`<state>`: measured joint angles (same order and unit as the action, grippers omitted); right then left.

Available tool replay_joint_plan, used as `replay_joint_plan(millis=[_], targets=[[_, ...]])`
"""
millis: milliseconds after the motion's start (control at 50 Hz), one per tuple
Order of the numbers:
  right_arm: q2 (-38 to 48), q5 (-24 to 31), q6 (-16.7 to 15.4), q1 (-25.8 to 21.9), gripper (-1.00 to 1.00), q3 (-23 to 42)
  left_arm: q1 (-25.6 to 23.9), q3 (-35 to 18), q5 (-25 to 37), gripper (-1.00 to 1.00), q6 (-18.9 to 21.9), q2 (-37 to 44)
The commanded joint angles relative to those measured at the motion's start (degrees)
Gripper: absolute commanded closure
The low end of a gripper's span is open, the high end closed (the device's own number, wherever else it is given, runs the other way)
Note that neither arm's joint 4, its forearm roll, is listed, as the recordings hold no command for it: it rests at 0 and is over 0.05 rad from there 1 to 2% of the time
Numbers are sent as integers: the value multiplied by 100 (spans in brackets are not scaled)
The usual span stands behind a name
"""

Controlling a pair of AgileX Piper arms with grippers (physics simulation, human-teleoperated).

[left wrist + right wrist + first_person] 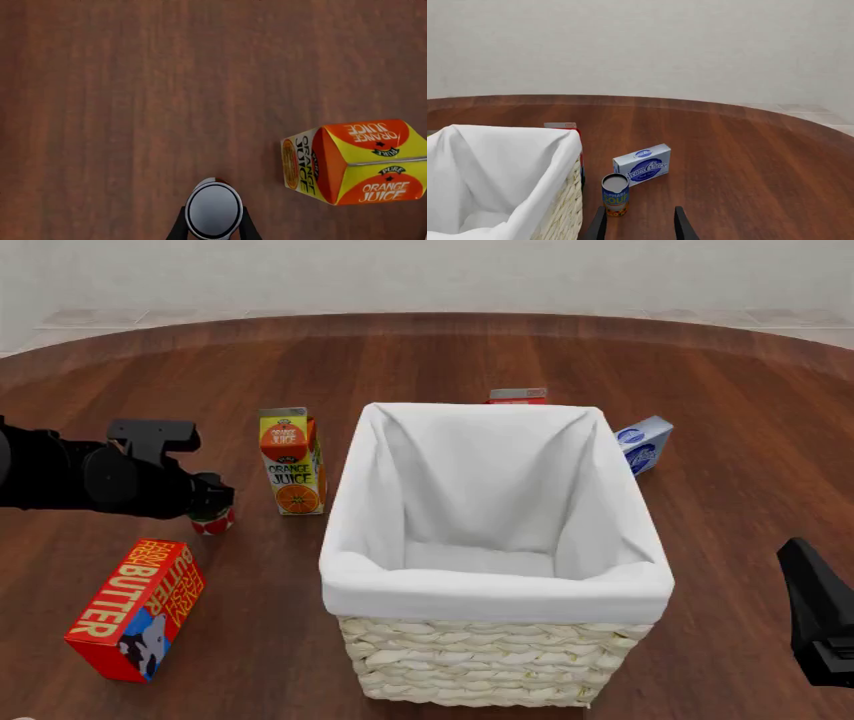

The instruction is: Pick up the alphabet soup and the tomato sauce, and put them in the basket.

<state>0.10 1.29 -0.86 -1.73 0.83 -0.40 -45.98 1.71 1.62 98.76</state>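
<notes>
orange juice carton (291,461) beside basket (497,670), narrow gap

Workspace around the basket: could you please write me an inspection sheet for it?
Surface: dark wooden table, no spills seen.
Job's things: soup can upright beside the basket; tomato can between the left jaws; basket holds only its liner.
Clutter: juice carton, butter box, cream cheese box, red box behind the basket.
Grippers: left gripper shut on the tomato can; right gripper open, short of the soup can.
Cables: nothing seen.
Surroundings: pale wall.
</notes>
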Motion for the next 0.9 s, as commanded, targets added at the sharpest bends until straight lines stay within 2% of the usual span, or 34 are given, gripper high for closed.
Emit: replay_joint_plan(millis=[20,900], targets=[[2,-8,-5,1,-100,-5,43,-55,-9,100,136,-16],[-7,5,-14,-4,-100,24,462,-547,307,100,378,-672]])
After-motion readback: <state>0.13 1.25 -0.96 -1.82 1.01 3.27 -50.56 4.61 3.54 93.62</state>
